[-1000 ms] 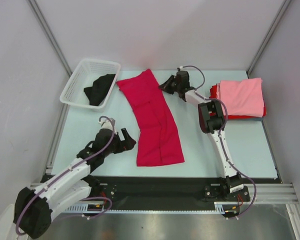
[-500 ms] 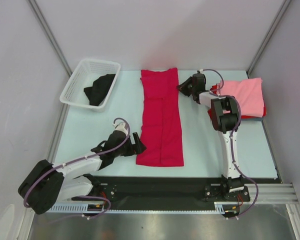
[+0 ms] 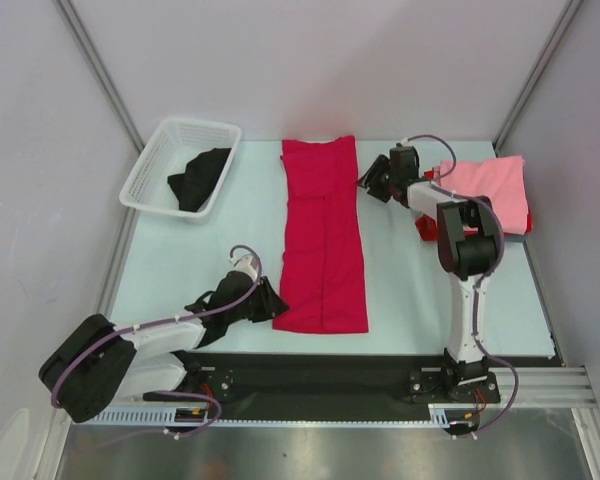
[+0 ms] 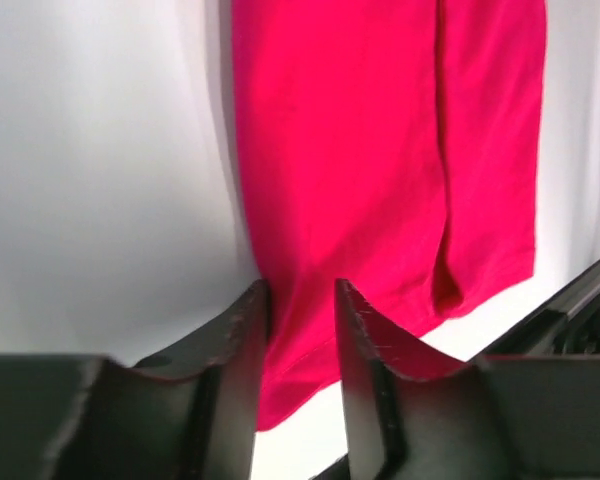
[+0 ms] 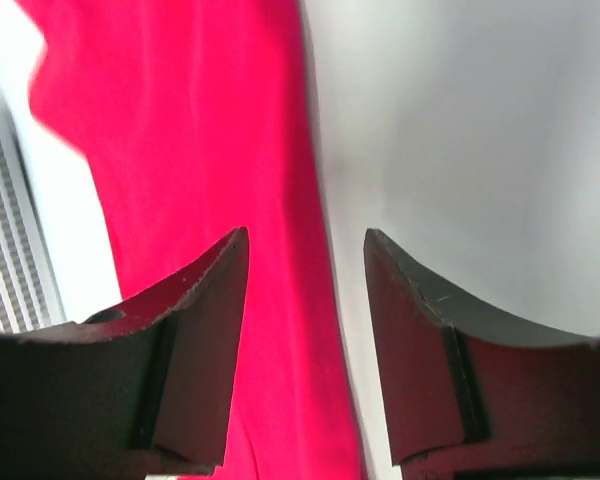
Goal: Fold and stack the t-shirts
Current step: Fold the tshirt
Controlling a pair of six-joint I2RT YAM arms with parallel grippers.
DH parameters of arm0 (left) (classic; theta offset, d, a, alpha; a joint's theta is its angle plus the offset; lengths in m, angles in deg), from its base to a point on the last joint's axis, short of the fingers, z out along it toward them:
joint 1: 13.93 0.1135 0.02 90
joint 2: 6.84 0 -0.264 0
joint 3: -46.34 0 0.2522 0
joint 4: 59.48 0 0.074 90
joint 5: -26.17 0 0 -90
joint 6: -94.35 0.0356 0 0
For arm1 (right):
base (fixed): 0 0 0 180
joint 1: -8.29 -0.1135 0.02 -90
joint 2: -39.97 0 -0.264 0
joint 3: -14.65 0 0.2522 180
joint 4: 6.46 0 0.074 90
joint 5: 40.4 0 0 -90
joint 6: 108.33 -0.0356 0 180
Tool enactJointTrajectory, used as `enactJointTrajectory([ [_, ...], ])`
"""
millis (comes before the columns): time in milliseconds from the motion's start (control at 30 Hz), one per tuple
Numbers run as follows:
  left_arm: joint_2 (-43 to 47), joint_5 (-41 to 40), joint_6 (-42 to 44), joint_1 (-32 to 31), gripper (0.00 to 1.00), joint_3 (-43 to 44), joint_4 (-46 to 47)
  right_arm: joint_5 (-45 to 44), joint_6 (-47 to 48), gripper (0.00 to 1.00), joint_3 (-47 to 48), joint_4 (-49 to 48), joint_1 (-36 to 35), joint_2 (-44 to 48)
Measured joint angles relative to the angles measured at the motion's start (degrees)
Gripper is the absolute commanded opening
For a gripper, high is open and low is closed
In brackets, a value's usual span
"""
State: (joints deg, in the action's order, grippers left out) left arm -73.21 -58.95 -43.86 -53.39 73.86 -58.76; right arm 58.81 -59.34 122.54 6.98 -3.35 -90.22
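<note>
Now your narrowly spread left gripper and half-open right gripper straddle edges of the long crimson-red cloth t-shirt; pinching one layer could skew the fold.

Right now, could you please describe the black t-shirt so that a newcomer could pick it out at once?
On the table, look to the far left corner, where a white basket sits. The black t-shirt lies crumpled inside it. It is the only dark garment: the crimson t-shirt and the pink t-shirt lie flat outside it.
</note>
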Motion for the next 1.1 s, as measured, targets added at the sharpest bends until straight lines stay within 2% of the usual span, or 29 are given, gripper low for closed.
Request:
enactJointTrajectory([
  [33,0.0,0.1,-0.2,-0.3,0.28,-0.3,0.2,0.0,0.4,0.54,-4.0,0.1,-0.2,3.2],
  [133,0.1,0.0,-1.1,-1.2,0.15,-1.4,0.7,0.1,1.0,0.54,-17.6,-0.4,-1.1,14.6],
  [233,1.3,0.0,-2.1,-2.4,0.14,-3.1,1.4,-0.4,1.9,0.53,-27.3,2.1,-2.0,26.1],
  [367,4.8,0.0,-3.4,-4.3,0.16,-5.6,1.7,-1.6,3.8,0.52,-34.5,6.1,-4.3,37.3],
  [400,5.7,0.0,-3.7,-4.6,0.20,-6.2,1.7,-1.9,4.2,0.51,-36.5,7.1,-5.0,39.9],
  [433,6.8,0.1,-3.9,-4.8,0.48,-6.7,1.3,-2.1,4.6,0.51,-38.9,8.1,-5.8,42.6],
  [500,9.3,0.7,-4.6,-5.0,0.77,-7.3,1.3,-2.3,5.1,0.49,-43.3,10.9,-7.0,47.2],
  [633,14.4,0.8,-5.9,-5.4,1.00,-7.4,-0.2,-1.8,5.3,0.47,-53.3,15.7,-9.6,55.6],
  [900,21.7,-3.5,-10.0,-5.4,0.98,-8.4,-7.2,-0.5,2.6,0.43,-63.8,20.4,-19.1,60.9],
  [933,22.1,-3.7,-10.4,-5.4,0.91,-8.6,-7.3,-0.2,2.0,0.43,-64.5,20.5,-19.5,61.3],
  [1000,22.3,-4.0,-11.4,-5.4,0.86,-9.0,-7.0,0.2,1.2,0.42,-65.4,20.8,-20.2,62.1],
  [1100,22.0,-4.5,-12.3,-5.4,0.69,-9.3,-7.1,0.3,0.0,0.39,-65.9,21.5,-21.6,62.7],
])
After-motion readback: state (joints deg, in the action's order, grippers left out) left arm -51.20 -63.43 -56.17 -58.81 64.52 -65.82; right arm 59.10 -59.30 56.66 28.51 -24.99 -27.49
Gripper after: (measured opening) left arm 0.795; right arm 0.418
